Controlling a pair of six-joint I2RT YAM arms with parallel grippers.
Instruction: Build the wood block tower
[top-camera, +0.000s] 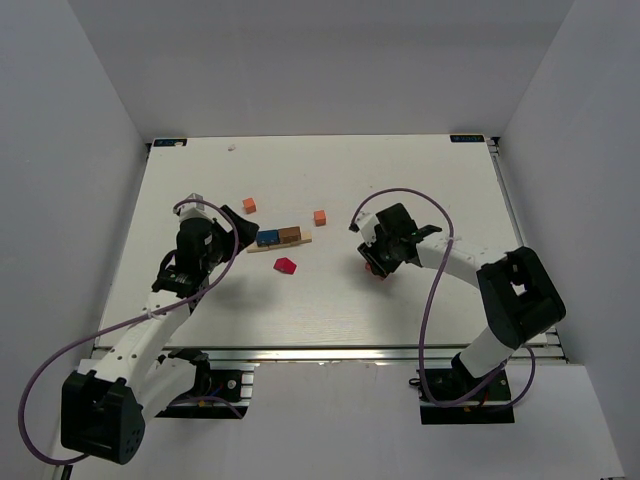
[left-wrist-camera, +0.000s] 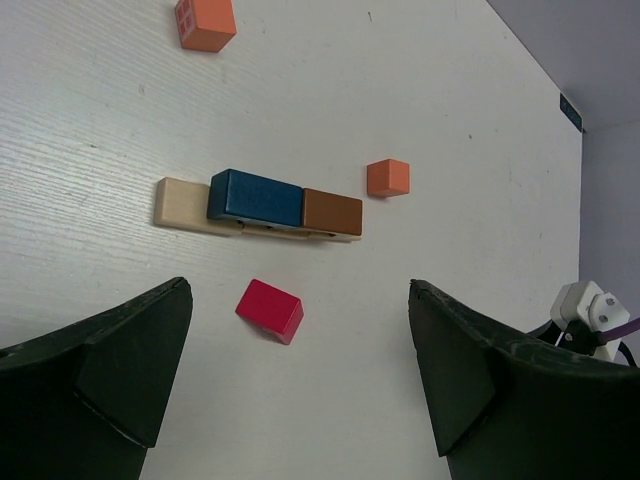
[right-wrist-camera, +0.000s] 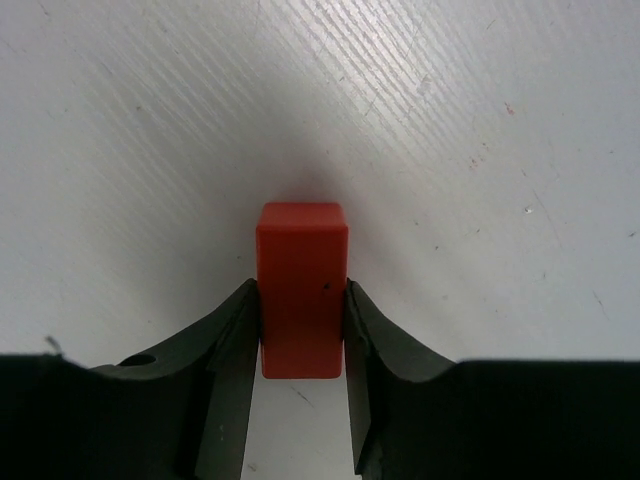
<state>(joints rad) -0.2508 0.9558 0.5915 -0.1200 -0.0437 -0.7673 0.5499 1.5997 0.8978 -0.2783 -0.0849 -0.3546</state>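
The top external camera looks down from above and behind the arm bases (top-camera: 212, 388), covering the whole table (top-camera: 420, 180). The left wrist camera looks obliquely across the table at middle range; both views share the blue block (left-wrist-camera: 255, 198). The right wrist camera faces straight down, very close.

I see the tower (top-camera: 280, 239) barely begun, pale tan plank (left-wrist-camera: 183, 205) lying flat, blue block (left-wrist-camera: 255, 198) and brown block (left-wrist-camera: 332, 212) end to end on it, loose red block (left-wrist-camera: 270, 310) near its front, orange block (left-wrist-camera: 387, 177) just beside the brown end, another orange block (left-wrist-camera: 205, 22) farther off, second red block (right-wrist-camera: 301, 285) pinched in my right gripper (right-wrist-camera: 301, 310).
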